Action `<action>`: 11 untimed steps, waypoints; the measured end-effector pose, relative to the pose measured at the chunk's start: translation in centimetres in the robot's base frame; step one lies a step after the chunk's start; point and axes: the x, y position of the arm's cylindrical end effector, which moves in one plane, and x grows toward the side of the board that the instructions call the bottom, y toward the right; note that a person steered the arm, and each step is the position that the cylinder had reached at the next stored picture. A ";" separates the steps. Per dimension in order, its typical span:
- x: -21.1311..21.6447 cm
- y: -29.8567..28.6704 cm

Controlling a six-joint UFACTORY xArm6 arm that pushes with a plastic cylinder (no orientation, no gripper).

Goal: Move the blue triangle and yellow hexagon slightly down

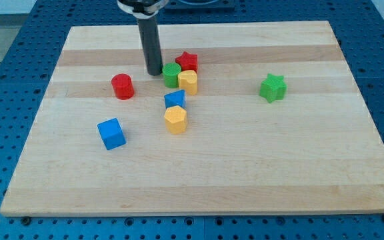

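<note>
The blue triangle (pixel 175 100) lies near the board's middle, just above the yellow hexagon (pixel 176 120), and the two touch. My tip (pixel 154 72) is at the lower end of the dark rod, up and to the left of the blue triangle, right beside the green cylinder (pixel 171 75) on its left. The tip is apart from the blue triangle and the yellow hexagon.
A red star (pixel 187 62) and a second yellow block (pixel 188 81) cluster with the green cylinder. A red cylinder (pixel 122 87) sits left of them, a blue cube (pixel 111 133) at lower left, a green star (pixel 273 88) at right. The wooden board (pixel 279 173) lies on a blue table.
</note>
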 end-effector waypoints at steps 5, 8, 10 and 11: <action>7.1 8.1; 8.4 8.1; 6.1 5.6; 6.1 6.0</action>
